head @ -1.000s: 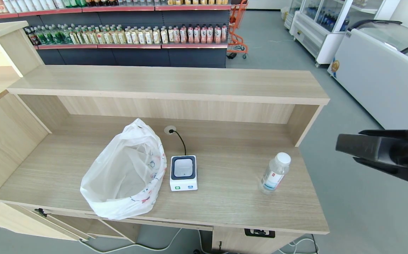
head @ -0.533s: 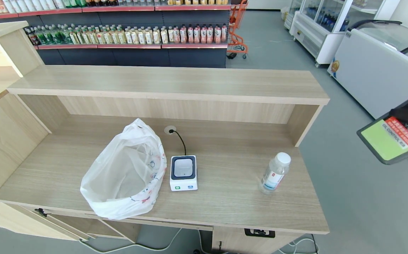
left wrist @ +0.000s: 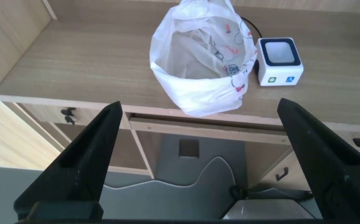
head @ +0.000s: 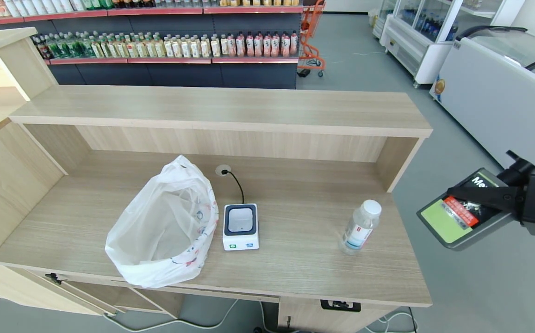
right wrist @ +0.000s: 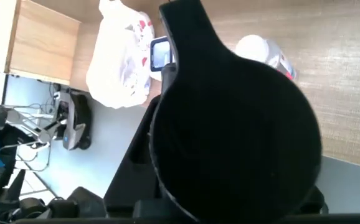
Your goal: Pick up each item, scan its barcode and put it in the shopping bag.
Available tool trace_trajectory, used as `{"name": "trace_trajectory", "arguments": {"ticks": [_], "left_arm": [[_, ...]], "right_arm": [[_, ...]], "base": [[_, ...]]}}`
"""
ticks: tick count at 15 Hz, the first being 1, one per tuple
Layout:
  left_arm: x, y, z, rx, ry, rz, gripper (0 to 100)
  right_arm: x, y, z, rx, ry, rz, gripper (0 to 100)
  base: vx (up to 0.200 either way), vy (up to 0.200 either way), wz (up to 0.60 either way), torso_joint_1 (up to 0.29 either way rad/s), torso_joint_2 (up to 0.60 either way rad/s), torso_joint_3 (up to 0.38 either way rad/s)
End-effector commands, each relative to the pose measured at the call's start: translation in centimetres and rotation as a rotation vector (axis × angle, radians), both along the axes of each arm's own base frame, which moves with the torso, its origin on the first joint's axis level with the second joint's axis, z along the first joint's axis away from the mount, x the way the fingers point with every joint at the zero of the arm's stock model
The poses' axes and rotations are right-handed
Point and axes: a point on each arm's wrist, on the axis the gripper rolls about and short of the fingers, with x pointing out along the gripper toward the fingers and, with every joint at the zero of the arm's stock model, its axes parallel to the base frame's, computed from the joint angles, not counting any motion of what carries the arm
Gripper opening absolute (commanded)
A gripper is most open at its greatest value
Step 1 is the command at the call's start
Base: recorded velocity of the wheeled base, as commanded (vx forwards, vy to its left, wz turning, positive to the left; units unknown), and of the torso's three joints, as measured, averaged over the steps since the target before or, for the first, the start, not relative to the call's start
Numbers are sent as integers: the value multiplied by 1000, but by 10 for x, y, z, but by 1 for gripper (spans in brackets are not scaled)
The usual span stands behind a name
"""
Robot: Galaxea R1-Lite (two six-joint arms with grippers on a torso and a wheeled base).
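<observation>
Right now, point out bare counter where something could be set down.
Widest bare counter lies between the scanner and the bottle. Also free: left of the bag. Crowded where bag and scanner sit close together.

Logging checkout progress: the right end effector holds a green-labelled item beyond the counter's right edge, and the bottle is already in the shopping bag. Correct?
Not the bottle part. The head view shows the bottle standing on the counter, to the right of the scanner, outside the shopping bag. The right end effector does hold the green-labelled item beyond the counter's right edge.
</observation>
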Motion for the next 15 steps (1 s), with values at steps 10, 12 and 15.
{"name": "trace_trajectory", "arguments": {"ticks": [10,12,15], "left_arm": [[0,0,0,-8,-1,0,100],[0,0,0,-8,-1,0,100],[0,0,0,-6,1,0,100]], "right_arm": [[-1,2,-14,34,47,3,0],[3,6,-13,32,46,22,0],[36,10,-23,18,9,-4,0]], "base": [[0,120,0,1,0,3],[0,200,0,2,2,12],[0,200,0,2,4,1]]}}
